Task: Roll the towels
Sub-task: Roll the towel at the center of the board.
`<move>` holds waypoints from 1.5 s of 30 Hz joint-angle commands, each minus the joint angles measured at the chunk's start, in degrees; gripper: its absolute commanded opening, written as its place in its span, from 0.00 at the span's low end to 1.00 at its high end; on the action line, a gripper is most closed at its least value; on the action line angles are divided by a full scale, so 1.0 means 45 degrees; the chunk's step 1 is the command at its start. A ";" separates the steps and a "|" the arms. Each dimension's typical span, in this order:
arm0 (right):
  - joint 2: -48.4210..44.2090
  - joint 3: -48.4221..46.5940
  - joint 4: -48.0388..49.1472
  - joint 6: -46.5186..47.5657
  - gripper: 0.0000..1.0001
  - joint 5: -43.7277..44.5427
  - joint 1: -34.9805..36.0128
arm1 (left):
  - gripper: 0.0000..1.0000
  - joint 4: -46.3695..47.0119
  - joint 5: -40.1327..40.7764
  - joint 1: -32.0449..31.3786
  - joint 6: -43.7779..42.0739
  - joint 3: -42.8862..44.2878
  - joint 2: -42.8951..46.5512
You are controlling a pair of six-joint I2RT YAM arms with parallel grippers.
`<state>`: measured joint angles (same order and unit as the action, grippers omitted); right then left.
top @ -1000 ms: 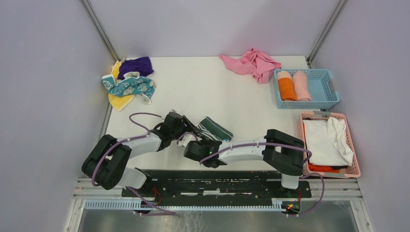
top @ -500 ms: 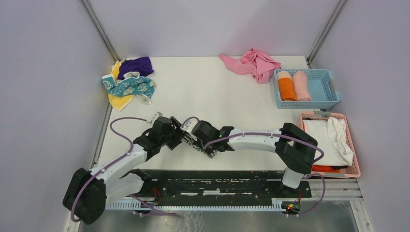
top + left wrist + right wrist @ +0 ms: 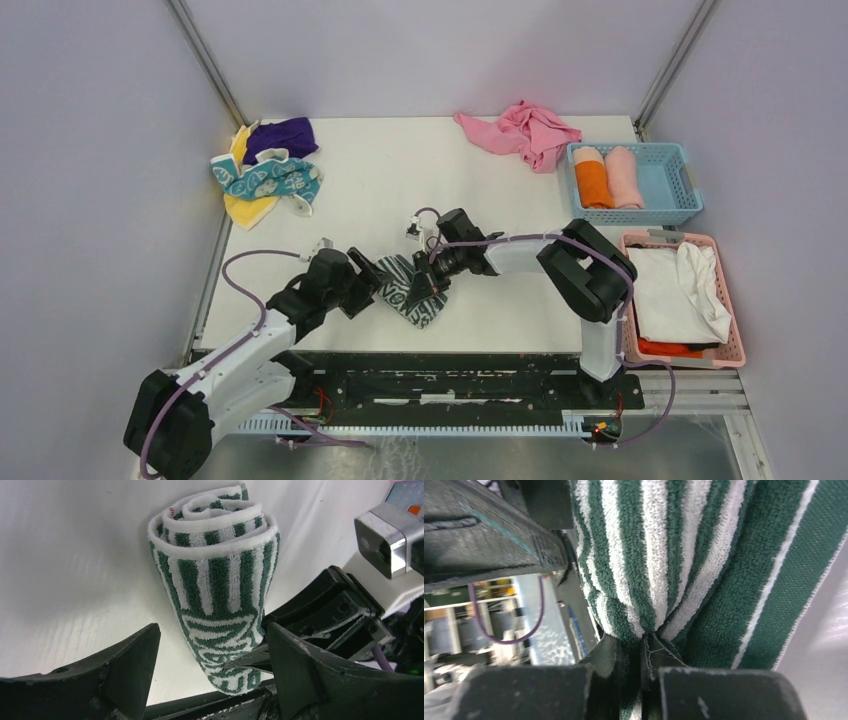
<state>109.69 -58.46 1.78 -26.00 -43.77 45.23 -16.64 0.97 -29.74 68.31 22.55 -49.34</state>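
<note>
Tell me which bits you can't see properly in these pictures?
- Right wrist view: the striped towel fills the picture; the edges cut off its ends.
- Left wrist view: the towel's near end is partly hidden behind the right tool.
- Top view: the right tool has fingertips too small and dark to make out.
- Top view: the white cloth covers what lies underneath in the pink basket.

Rolled towel (image 3: pixel 412 295) on table (image 3: pixel 380 190), near-centre, between left gripper (image 3: pixel 372 283) and right gripper (image 3: pixel 427 282). Towel pile (image 3: pixel 265 170) far-left corner. Loose towel (image 3: pixel 520 130) far edge, left of far basket (image 3: pixel 662 182); near basket (image 3: pixel 715 360) before it.
</note>
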 commanded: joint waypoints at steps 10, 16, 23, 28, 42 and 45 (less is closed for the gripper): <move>0.2927 -0.0114 -0.1645 -0.0181 0.04 -0.2209 -0.0902 | 0.85 0.3148 -0.1148 0.1501 -0.0615 0.0488 -0.3580; 0.3383 -0.0801 -0.2634 0.0430 0.07 -0.2072 -0.0898 | 0.82 0.4186 -0.1390 0.1973 -0.0974 0.0592 -0.5116; 0.2762 -0.1018 -0.3343 0.0922 0.12 -0.1167 -0.0907 | 0.75 0.4542 -0.1331 0.1972 -0.1413 0.0445 -0.7358; 0.0257 -0.0400 -0.3675 0.1295 0.35 0.1445 -0.0750 | 0.67 0.4283 -0.1459 0.1951 -0.1755 0.0271 -0.7894; -0.5034 -0.1062 -0.5846 0.4443 0.69 1.4415 0.4420 | 0.64 0.1408 -0.0650 0.1007 -0.1828 0.1453 -0.7437; -0.4475 -0.1743 -0.5903 0.5185 0.76 1.6032 0.5614 | 0.64 0.0889 -0.0668 0.0811 -0.1732 0.1793 -0.7489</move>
<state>88.25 -62.19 -23.16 -9.43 9.89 65.47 1.41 -8.14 -24.95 65.45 30.65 -81.32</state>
